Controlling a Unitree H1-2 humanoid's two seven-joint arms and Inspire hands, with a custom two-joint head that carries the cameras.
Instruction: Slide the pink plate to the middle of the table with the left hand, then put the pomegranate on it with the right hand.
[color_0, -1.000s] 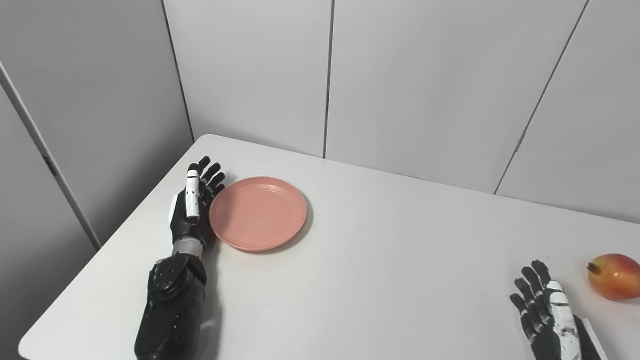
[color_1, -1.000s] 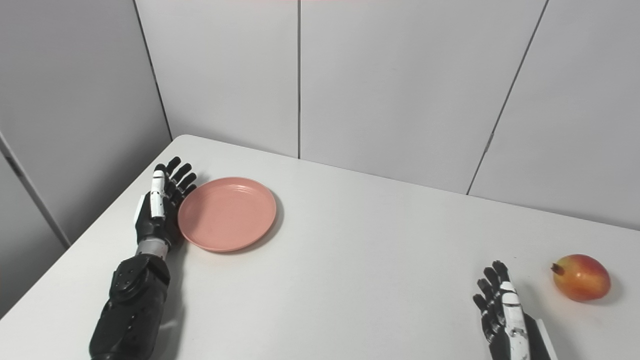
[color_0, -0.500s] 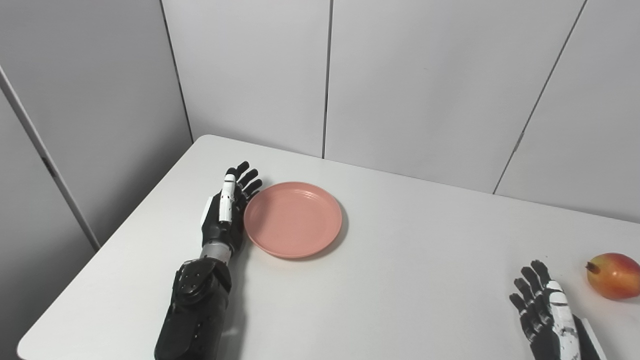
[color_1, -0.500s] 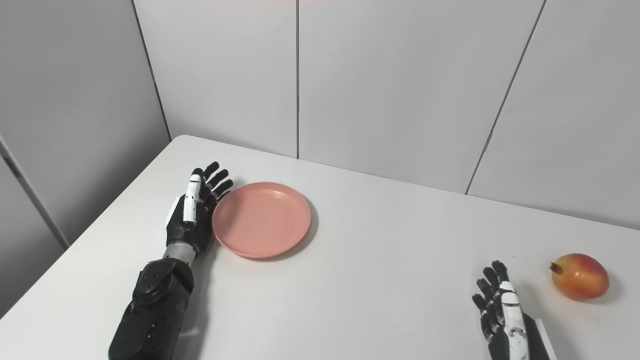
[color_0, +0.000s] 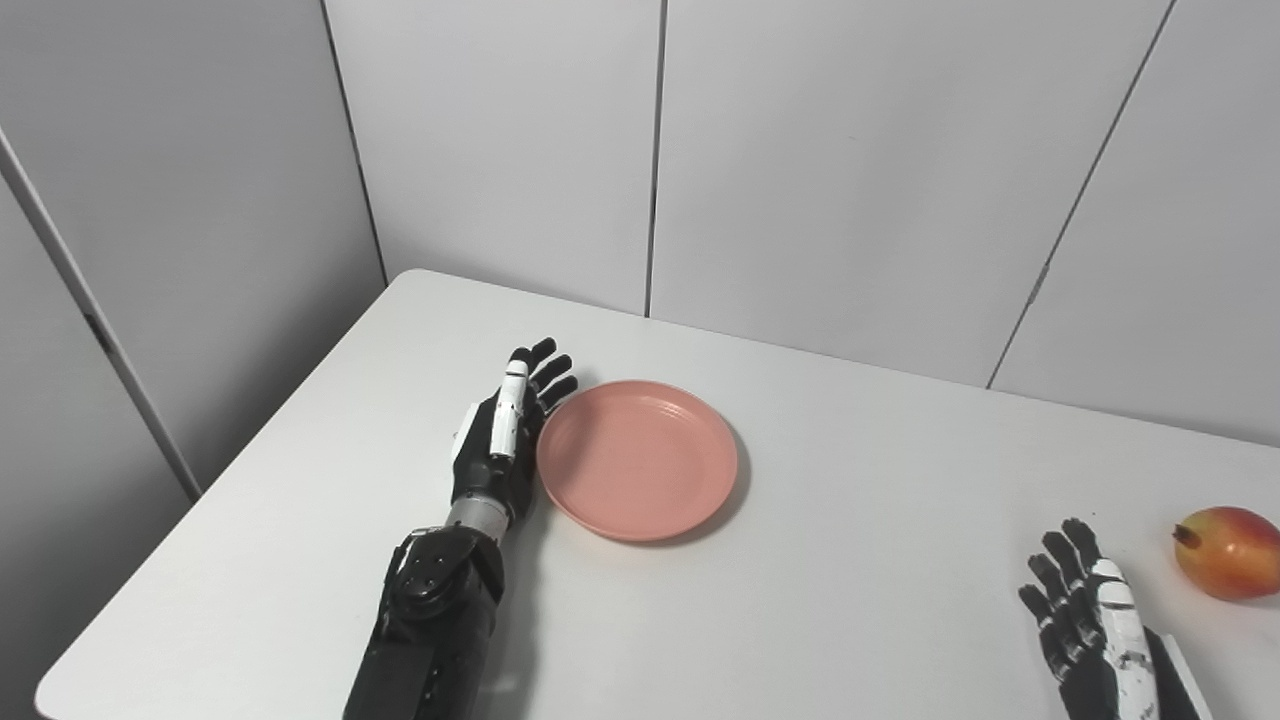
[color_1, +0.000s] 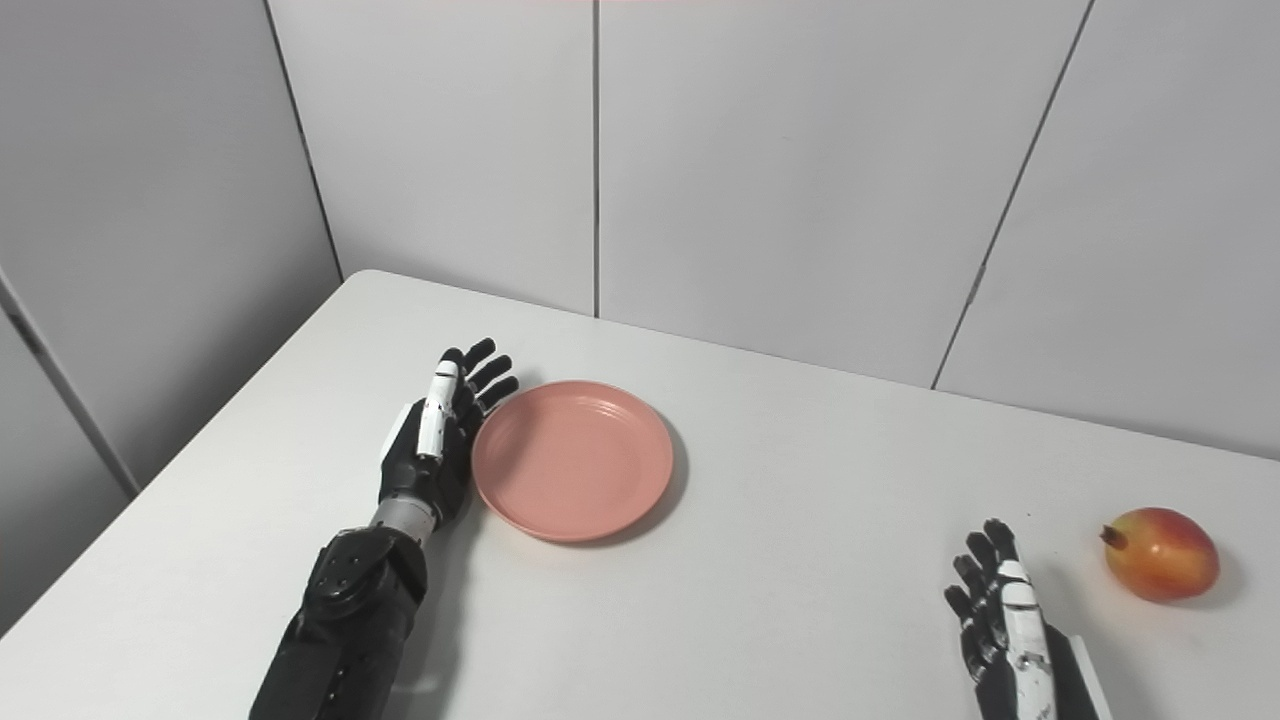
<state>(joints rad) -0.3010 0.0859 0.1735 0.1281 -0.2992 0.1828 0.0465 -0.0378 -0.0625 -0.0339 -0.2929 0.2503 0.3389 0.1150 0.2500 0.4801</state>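
On table (color_0: 850, 560), left of centre: pink plate (color_0: 637, 459), your left hand (color_0: 500, 440) flat against its left rim, fingers apart, placed to push. Pomegranate (color_0: 1227, 551) far right; right hand (color_0: 1085, 625) beside it, fingers apart, idle.

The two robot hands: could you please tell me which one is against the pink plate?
The left robot hand, open with fingers extended, lies against the pink plate. The right robot hand rests apart near the pomegranate.

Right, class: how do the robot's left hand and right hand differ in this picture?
The left hand presses edge-on against the pink plate rim; the right hand touches nothing, short of the pomegranate. The left hand reaches well onto the table; the right hand stays near its front edge. Both are open.
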